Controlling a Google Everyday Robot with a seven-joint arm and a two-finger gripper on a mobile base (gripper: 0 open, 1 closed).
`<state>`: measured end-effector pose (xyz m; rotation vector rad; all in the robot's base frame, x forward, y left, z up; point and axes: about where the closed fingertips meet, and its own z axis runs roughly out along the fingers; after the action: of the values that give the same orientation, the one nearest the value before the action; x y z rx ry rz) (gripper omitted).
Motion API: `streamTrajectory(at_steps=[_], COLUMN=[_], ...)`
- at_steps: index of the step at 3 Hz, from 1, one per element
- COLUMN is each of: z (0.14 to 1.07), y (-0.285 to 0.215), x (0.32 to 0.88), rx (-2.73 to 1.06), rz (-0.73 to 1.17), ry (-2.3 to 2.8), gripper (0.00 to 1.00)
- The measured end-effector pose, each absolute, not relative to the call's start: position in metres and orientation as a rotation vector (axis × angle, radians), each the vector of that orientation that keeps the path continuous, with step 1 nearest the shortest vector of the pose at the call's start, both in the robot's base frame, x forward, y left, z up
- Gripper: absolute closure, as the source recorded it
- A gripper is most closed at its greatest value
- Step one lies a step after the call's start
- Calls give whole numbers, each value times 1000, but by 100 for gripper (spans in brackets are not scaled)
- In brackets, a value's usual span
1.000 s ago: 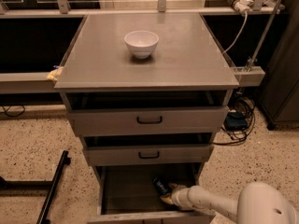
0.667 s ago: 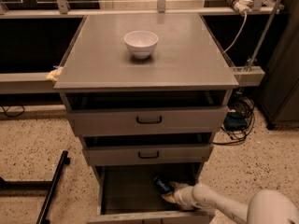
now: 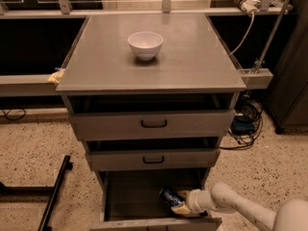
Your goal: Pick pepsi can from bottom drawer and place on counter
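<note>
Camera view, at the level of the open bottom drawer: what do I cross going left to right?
Black bar on the ground → bare inside of the bottom drawer → pepsi can → gripper, inside the drawer right at the can → robot arm.

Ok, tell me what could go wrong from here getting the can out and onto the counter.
1. The pepsi can sits tilted at the gripper inside the bottom drawer; a skewed hold could let it slip.
2. The middle drawer juts out just above; lifting straight up could knock the can or arm against it.
3. The white bowl stands in the middle of the counter; the can could bump it when set down.
</note>
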<state>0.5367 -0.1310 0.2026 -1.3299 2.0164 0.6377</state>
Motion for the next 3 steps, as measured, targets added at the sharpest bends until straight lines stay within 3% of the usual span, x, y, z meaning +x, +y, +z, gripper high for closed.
streamTrajectory(at_steps=[2, 3], z=[299, 374], y=[-143, -143], x=[468, 469], rx=[-1447, -1519], rz=[796, 707], ry=[2003, 1971], gripper=[100, 100])
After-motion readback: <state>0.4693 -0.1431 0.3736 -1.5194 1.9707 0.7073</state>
